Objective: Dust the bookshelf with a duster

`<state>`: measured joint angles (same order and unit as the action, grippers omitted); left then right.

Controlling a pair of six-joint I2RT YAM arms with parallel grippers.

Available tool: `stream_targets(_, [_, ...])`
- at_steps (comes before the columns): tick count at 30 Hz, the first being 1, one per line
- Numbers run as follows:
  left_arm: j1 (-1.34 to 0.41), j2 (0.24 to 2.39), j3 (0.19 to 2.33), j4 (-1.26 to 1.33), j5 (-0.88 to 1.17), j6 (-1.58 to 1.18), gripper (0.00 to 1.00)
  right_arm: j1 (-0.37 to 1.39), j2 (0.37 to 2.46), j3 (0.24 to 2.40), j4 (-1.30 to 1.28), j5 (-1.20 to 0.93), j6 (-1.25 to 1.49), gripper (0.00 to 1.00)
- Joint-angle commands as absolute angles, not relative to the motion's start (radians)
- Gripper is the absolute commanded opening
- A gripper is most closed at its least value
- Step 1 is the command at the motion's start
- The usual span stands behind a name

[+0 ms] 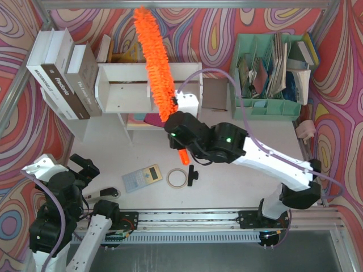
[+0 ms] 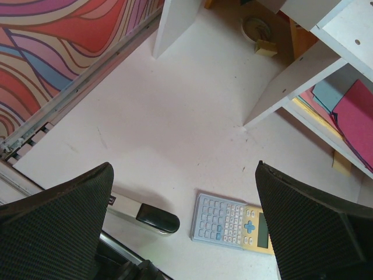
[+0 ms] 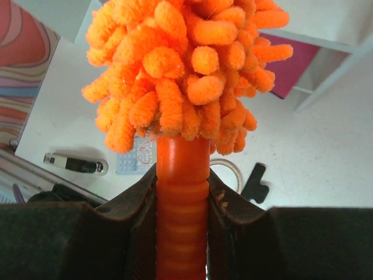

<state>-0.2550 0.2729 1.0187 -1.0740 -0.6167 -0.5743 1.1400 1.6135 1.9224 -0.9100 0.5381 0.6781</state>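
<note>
Right gripper (image 3: 182,192): closed narrow on the ribbed orange handle, one finger on each side of it; the grip looks square and firm.
Left gripper (image 2: 183,166): spread wide and holding nothing, hanging over bare table at the near left corner, with a stapler (image 2: 233,221) below it.
Duster (image 1: 153,56): in my right gripper, handle end pointing back toward my base. The fluffy head runs up and away across the middle of the shelf and beyond its back edge toward the patterned wall.
Bookshelf (image 1: 125,73): white unit at the back left of the table, big books (image 1: 59,73) leaning at its left end, the green organizer (image 1: 266,73) well apart on the right.
Contact: from above the head crosses the top board near the divider; I cannot tell whether the fibres press on the wood or float just over it.
Done so far: picking up the duster and bringing it to the shelf, as I judge it.
Left to do: no dust or wiped track shows, so I cannot credit any surface as finished. I count the top board end to end, both compartments and the lower ledge with the coloured paper as open work.
Stage: the early or middle part of dusting, by my reckoning.
Watch for: the long head nudging the leaning books if I sweep left.
</note>
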Motion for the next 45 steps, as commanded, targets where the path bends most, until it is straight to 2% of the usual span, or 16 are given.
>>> stream_targets(1, [-0.249,0.267,1.004,-1.058,-0.609,-0.557,0.98,1.118,1.525,1.887,-0.947,0.656,0.724,0.0])
stream_targets(8, [-0.247,0.27,1.004,-1.057,-0.605,-0.555,0.98,1.092,1.519,1.858,-0.848,0.539,0.658,0.0])
stream_targets(15, [-0.245,0.262,1.005,-1.06,-0.612,-0.557,0.98,1.092,1.647,1.981,-0.813,0.392,0.603,0.0])
stream_targets(29, [-0.239,0.272,1.003,-1.057,-0.604,-0.554,0.98,1.125,1.764,2.07,-0.734,0.219,0.589,0.0])
stream_targets(34, [-0.238,0.272,1.003,-1.056,-0.603,-0.553,0.98,1.129,1.783,2.066,-0.739,0.244,0.599,0.0])
stream_targets(38, [-0.235,0.274,1.003,-1.053,-0.6,-0.551,0.98,1.127,1.64,1.957,-0.757,0.418,0.615,0.0])
stream_targets(45, [-0.235,0.278,1.002,-1.053,-0.593,-0.549,0.98,1.124,1.533,1.888,-0.824,0.518,0.637,0.0])
